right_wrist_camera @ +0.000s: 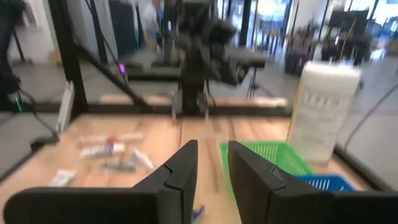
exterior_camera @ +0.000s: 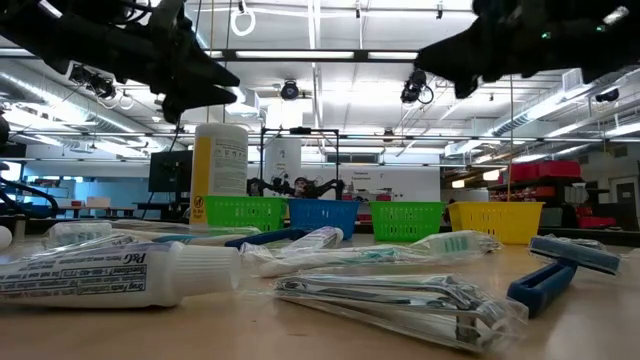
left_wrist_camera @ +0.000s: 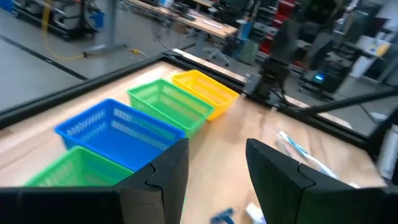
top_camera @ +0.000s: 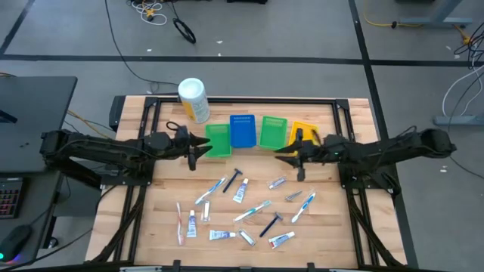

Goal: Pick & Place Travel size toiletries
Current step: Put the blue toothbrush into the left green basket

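Hovering left gripper (top_camera: 203,146): held above the wooden counter (top_camera: 166,204), near the front edge of the left green plastic bin (top_camera: 218,139); fingers (left_wrist_camera: 168,171) parted with a clear gap, nothing between them.
Right gripper (top_camera: 293,157): held above the counter just in front of the yellow plastic bin (top_camera: 304,133); fingers (right_wrist_camera: 180,168) a little apart, holding nothing.
Travel size toiletries: scattered flat on the near half of the counter, well apart from both grippers.
Toothpaste tubes: small white tubes with blue and red print, one (top_camera: 240,192) near the middle, another (top_camera: 281,239) by the near edge.
Toothbrushes: slim blue-white ones, such as (top_camera: 210,190) and (top_camera: 303,205).
Razors: a dark one (top_camera: 233,177) just in front of the bins, another (top_camera: 271,224) nearer the front.
Bins: green, blue plastic bin (top_camera: 242,129), right green plastic bin (top_camera: 273,131), yellow, side by side in a row across the counter's far half.
White canister with yellow label (top_camera: 193,100): upright beyond the left green bin.
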Motion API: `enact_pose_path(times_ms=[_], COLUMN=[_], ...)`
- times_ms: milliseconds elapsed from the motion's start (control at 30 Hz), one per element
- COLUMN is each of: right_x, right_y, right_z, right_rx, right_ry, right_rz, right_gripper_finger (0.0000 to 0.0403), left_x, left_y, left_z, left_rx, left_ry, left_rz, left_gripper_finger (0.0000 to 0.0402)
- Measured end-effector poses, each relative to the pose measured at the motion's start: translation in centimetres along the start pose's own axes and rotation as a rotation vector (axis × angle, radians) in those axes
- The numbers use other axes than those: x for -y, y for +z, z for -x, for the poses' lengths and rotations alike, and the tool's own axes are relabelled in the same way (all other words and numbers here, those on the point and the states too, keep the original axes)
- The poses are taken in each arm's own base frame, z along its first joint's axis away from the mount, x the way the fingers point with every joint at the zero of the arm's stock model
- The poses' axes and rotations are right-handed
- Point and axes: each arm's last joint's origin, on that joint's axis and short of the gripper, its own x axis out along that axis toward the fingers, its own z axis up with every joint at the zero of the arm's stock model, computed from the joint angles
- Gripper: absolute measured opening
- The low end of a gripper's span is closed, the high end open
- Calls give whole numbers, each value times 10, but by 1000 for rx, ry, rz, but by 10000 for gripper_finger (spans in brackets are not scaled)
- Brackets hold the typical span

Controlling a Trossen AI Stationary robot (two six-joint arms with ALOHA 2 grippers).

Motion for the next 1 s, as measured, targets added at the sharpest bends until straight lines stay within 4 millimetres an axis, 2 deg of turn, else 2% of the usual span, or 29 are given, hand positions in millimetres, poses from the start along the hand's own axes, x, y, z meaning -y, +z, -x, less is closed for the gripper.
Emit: enact_pose_path(times_ms=[133,267,500,733,1000], right_x=[0,2,8,13,13], right_y=[3,5,6,5,5], right_z=[-21,-36,-42,-42,-42], right_rx=[-51,-76,-87,-88,-88], right_ry=[-3,-19,-39,-55,-57], right_rz=[15,46,42,40,25], right_gripper_finger=[99,99,99,99,99], left_x=[9,21,46,62,61], left_y=[5,8,2,-23,-61], left_z=[-2,-9,-31,-52,-70], left_rx=[-37,-163,-402,-607,-815], left_ry=[-73,-54,7,69,80], left_rz=[22,-7,-42,-27,1], left_gripper_finger=[170,170,170,170,169])
